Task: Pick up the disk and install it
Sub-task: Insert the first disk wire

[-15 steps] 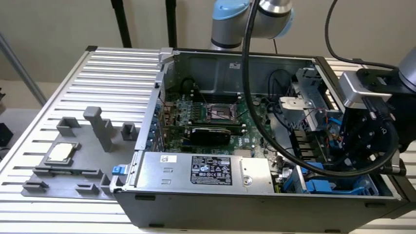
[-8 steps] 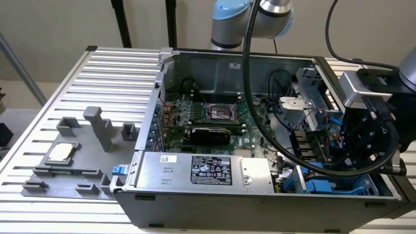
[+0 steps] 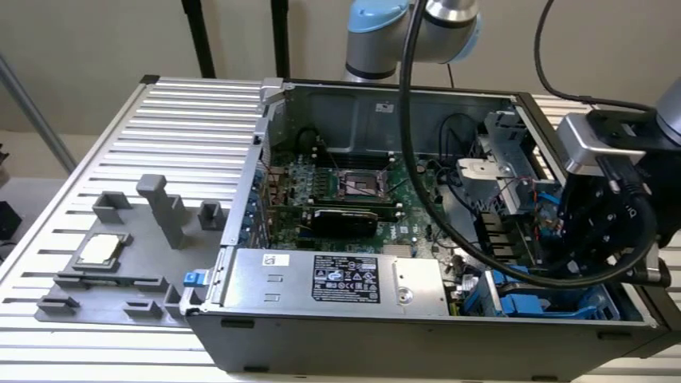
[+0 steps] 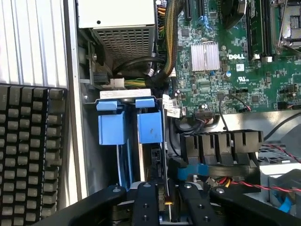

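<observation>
The gripper (image 3: 598, 239) is reaching down into the open computer case (image 3: 372, 104) at the exterior view's right, over the drive bay in the near corner. In the wrist view the gripper (image 4: 165, 208) is sitting just above the bay, and its fingers (image 4: 143, 202) seem to be pinching the thin edge of the disk (image 4: 150, 126), though the contact itself is dim. The disk is standing on edge in the bay, its blue carrier facing up beside a second blue carrier (image 4: 112, 127). The motherboard (image 4: 225, 70) is lying alongside, and the power supply (image 3: 340, 275) is sitting along the case's near wall.
</observation>
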`<action>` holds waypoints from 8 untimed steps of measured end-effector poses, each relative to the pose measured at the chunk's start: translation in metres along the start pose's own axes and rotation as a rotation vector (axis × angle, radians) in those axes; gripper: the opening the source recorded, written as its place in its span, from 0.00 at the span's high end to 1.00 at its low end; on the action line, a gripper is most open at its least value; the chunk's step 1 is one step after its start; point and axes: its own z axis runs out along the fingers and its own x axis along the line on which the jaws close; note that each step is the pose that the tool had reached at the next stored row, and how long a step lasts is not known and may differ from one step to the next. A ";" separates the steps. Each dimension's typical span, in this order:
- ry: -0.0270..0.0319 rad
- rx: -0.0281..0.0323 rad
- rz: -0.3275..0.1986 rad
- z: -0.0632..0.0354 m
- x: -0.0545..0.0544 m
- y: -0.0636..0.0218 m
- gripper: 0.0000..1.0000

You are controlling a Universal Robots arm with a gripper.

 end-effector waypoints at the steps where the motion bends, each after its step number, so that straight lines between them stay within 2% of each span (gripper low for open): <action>1: -0.0005 -0.0001 0.000 -0.0031 0.000 0.0002 0.00; 6: 0.0000 0.0000 0.000 -0.0245 -0.001 0.0013 0.00; 8: -0.0001 0.0000 0.000 -0.0295 -0.001 0.0015 0.00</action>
